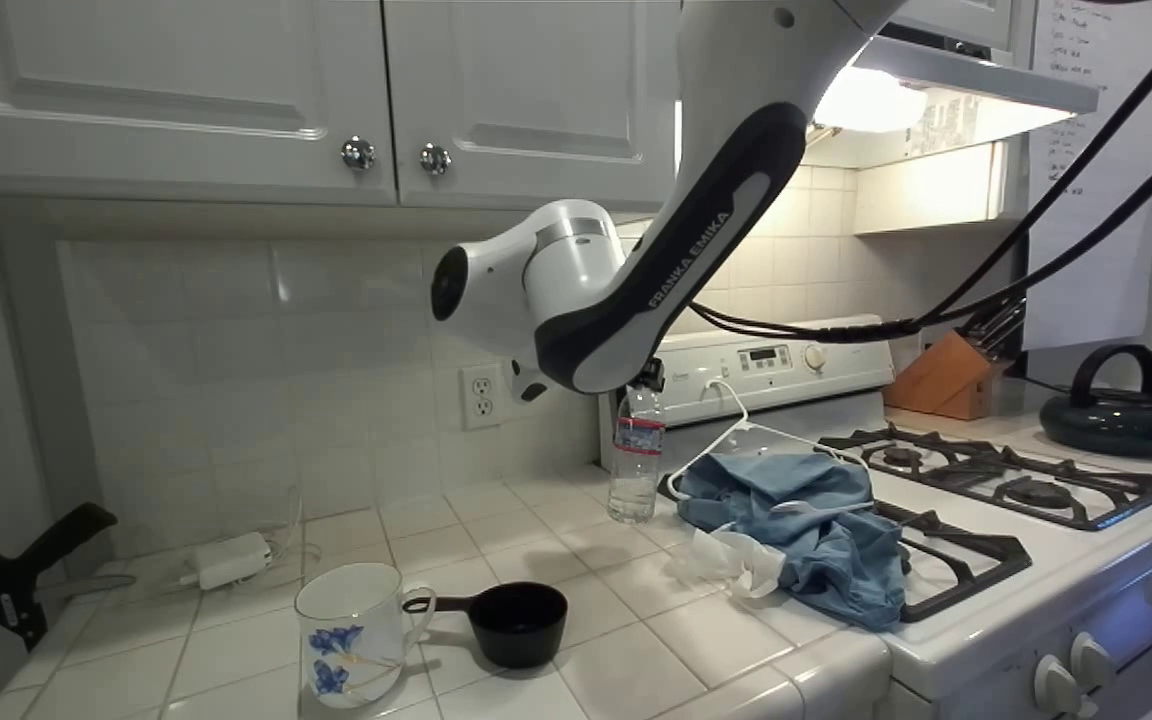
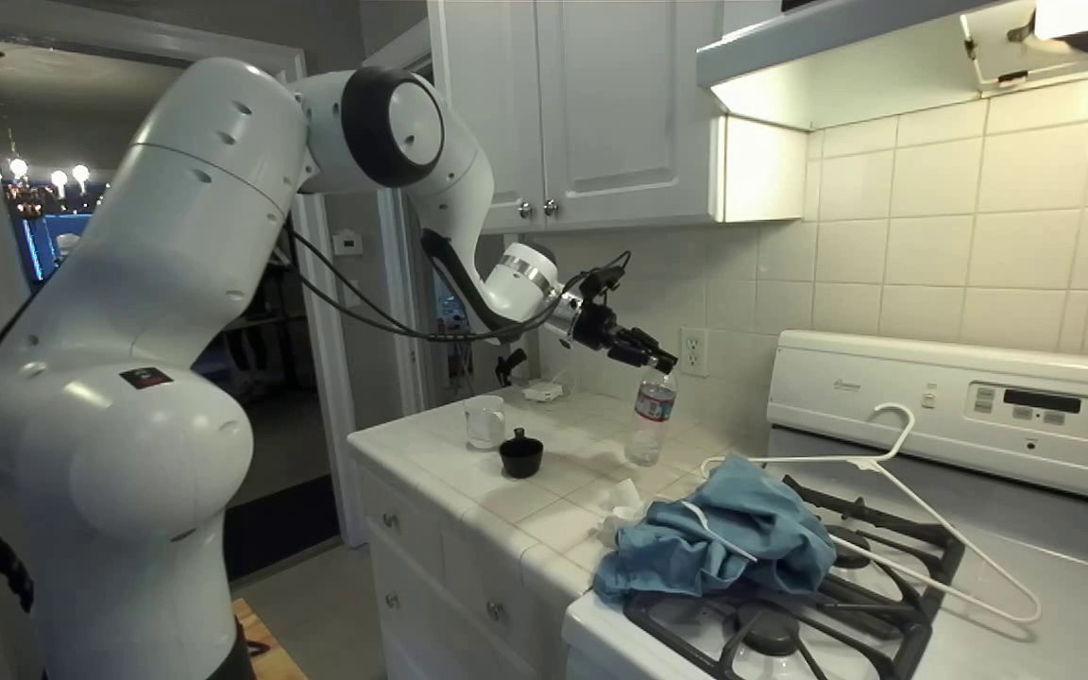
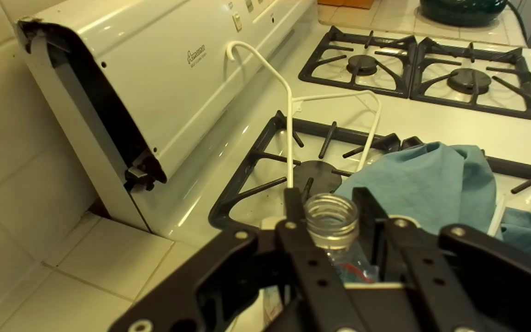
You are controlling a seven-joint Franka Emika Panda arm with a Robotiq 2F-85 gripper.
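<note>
A transparent plastic bottle (image 1: 634, 485) without a cap is held just above the white tiled counter. It has a red and blue label and some water inside, and in an exterior view (image 2: 648, 430) it leans slightly. My gripper (image 2: 663, 362) holds the bottle's top from above at a slant. In the wrist view the black fingers (image 3: 329, 203) lie on both sides of the open threaded neck (image 3: 331, 221), which fills the gap between them. The bottle's lower part is hidden there by the gripper. In an exterior view (image 1: 649, 374) the arm hides most of the gripper.
A blue cloth (image 1: 786, 500) and white hanger (image 2: 912, 501) lie on the stove beside the bottle. A black measuring cup (image 1: 518, 625), flowered mug (image 1: 351, 640) and white adapter (image 1: 233, 560) sit on the counter. Upper cabinets (image 1: 536, 100) hang above; a kettle (image 1: 1116, 415) and knife block (image 1: 946, 375) stand beyond.
</note>
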